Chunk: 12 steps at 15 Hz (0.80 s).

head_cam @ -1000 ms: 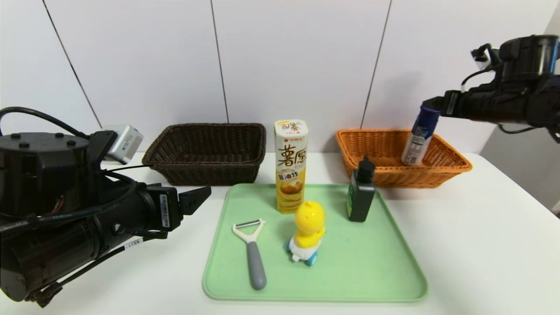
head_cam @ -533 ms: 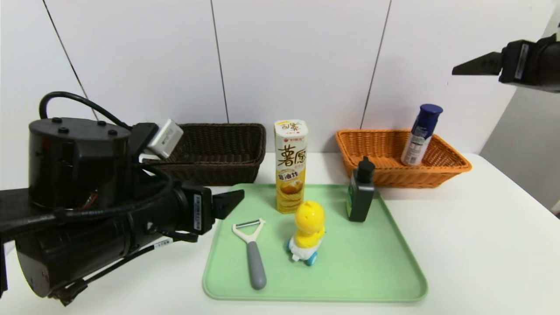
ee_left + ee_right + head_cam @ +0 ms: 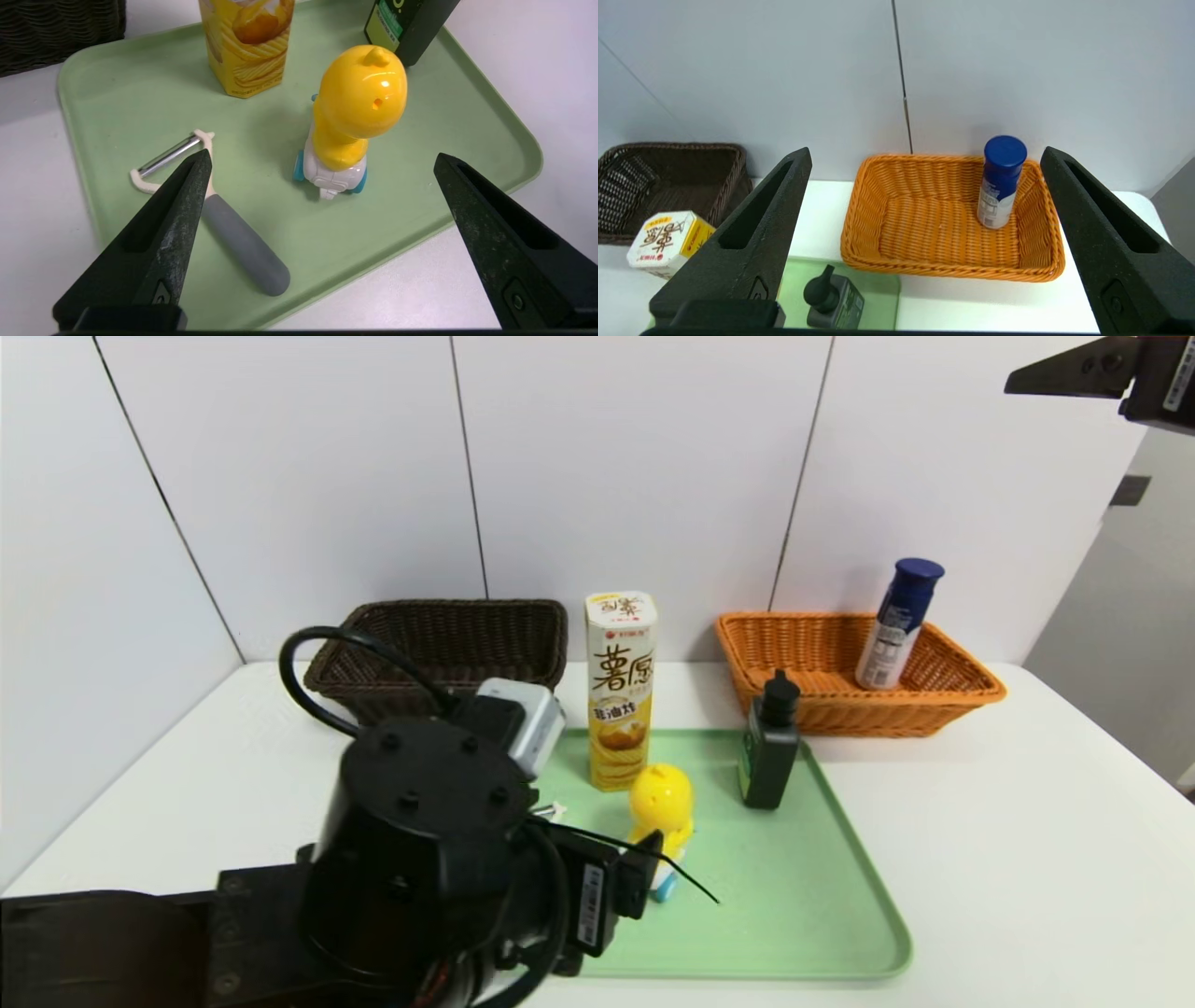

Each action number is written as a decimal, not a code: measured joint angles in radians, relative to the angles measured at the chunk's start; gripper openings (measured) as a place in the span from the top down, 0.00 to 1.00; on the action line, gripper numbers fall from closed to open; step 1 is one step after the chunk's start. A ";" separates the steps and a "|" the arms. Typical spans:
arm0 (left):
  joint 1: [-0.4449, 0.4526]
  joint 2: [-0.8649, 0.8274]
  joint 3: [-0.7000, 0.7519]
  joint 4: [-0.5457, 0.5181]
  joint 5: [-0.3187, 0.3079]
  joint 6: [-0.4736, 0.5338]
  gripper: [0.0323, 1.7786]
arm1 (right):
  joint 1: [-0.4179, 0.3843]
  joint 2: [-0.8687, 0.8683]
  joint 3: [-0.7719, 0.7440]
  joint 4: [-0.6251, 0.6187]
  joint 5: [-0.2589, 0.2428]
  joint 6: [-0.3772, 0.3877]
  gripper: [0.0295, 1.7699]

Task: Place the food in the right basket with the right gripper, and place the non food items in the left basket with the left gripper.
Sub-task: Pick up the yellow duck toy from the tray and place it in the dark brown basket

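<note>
Left gripper (image 3: 320,161) spread wide, closing in on duck toy (image 3: 356,109), peeler (image 3: 215,210) at nine o'clock; right gripper (image 3: 924,156) gaping, empty. Next, probably: descend, straddle, clamp.

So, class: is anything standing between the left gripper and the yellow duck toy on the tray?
Nothing visible does. In the left wrist view the open left gripper frames the yellow duck toy with bare green tray before it. The peeler lies off to one side, the chips box behind.

Green tray (image 3: 822,915), yellow toy duck (image 3: 357,107) (white base, blue wheels), orange basket (image 3: 943,695), dark brown basket (image 3: 439,653), blue-capped bottle (image 3: 1001,182).
</note>
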 joint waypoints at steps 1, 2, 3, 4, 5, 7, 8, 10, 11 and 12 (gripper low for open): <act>-0.018 0.032 0.016 -0.050 0.020 -0.003 0.05 | 0.001 -0.002 0.001 -0.006 -0.001 0.003 0.04; -0.026 0.058 0.039 -0.101 0.033 -0.002 0.05 | 0.001 -0.003 0.005 -0.010 -0.002 0.017 0.04; -0.030 0.084 0.063 -0.157 0.040 0.003 0.05 | 0.001 -0.005 0.009 -0.011 -0.003 0.040 0.04; -0.034 0.105 0.083 -0.198 0.043 0.007 0.05 | 0.000 -0.005 0.013 -0.011 -0.002 0.063 0.04; -0.036 0.122 0.099 -0.224 0.045 0.008 0.05 | 0.000 -0.005 0.021 -0.011 -0.002 0.078 0.04; -0.040 0.146 0.120 -0.243 0.047 0.014 0.05 | -0.005 -0.005 0.040 -0.013 0.000 0.088 0.04; -0.044 0.156 0.124 -0.244 0.050 0.023 0.05 | -0.007 -0.004 0.047 -0.012 0.001 0.088 0.04; -0.055 0.174 0.126 -0.248 0.057 0.044 0.05 | -0.009 -0.004 0.054 -0.012 0.005 0.087 0.04; -0.062 0.184 0.125 -0.255 0.064 0.047 0.05 | -0.009 -0.004 0.058 -0.011 0.006 0.086 0.04; -0.067 0.196 0.123 -0.272 0.078 0.053 0.05 | -0.010 -0.004 0.059 -0.011 0.007 0.086 0.04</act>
